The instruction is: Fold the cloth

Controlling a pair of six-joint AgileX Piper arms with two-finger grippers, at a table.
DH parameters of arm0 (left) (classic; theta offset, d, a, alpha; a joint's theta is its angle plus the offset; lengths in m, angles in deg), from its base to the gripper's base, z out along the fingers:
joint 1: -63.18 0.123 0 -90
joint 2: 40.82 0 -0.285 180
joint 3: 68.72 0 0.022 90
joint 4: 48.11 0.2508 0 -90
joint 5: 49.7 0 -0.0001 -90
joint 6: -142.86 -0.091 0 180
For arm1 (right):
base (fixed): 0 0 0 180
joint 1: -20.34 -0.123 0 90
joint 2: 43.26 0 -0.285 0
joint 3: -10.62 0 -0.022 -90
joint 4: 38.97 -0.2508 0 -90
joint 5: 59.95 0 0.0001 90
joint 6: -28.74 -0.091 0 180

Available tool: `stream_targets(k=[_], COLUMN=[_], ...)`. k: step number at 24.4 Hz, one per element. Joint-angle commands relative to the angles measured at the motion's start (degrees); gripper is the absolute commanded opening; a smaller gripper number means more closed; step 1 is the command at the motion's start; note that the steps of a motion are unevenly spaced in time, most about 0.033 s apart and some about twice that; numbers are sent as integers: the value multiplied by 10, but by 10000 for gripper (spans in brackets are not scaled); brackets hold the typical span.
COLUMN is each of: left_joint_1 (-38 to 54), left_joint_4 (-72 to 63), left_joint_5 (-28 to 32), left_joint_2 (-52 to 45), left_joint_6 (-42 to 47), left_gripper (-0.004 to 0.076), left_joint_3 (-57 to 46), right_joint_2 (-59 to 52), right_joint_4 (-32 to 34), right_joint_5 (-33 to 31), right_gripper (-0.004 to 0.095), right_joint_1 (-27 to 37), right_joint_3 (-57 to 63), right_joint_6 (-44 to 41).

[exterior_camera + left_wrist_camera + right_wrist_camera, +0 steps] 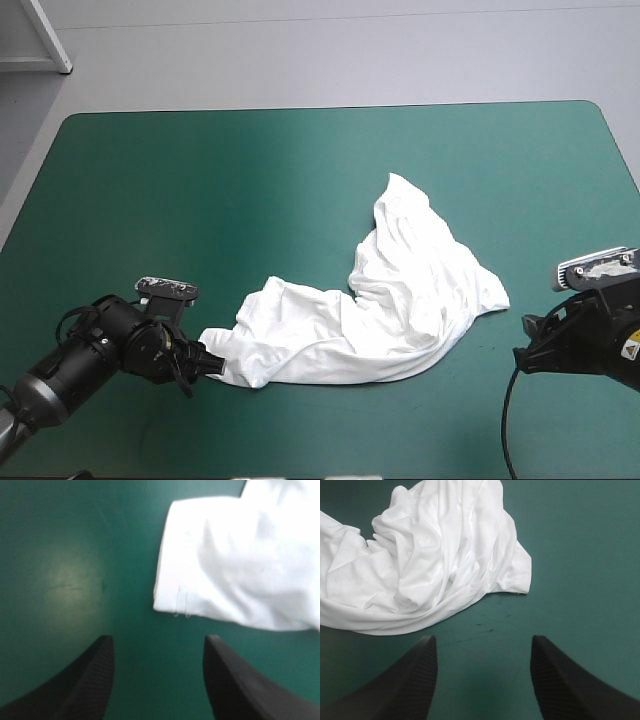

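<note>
Spreading across most of the high view, the teal-green table cover [200, 200] carries a crumpled white short-sleeved T-shirt [390, 300] — a loose heap right of centre, toward the near edge. The left gripper [157, 640] has its black fingers apart over bare cover, a hemmed corner just ahead. The right gripper [482, 640] — fingers likewise apart — faces the heap's other end, not touching it.
</note>
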Motion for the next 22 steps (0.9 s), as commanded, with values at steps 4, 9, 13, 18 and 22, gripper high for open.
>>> stream_targets(k=[4, 9, 13, 18, 22], left_joint_1=[37, 45, 45, 45, 45], left_joint_4=[-26, -52, -62, -62, -54], left_joint_5=[90, 100, 102, 108, 107], left_joint_2=[51, 124, 148, 148, 148], left_joint_6=[-45, -75, -77, -85, -96], left_gripper=[390, 390, 384, 56, -6], left_joint_3=[4, 4, 4, 4, 4], right_joint_2=[3, 3, 8, 95, 207], right_joint_4=[12, 14, 17, 33, 76], right_joint_5=[31, 30, 30, 65, 79], right_gripper=[525, 525, 525, 525, 526], right_joint_1=[-2, -2, -2, -2, -1], right_joint_3=[-17, -17, -17, -17, -17], right_joint_6=[-12, -13, -20, -31, -44])
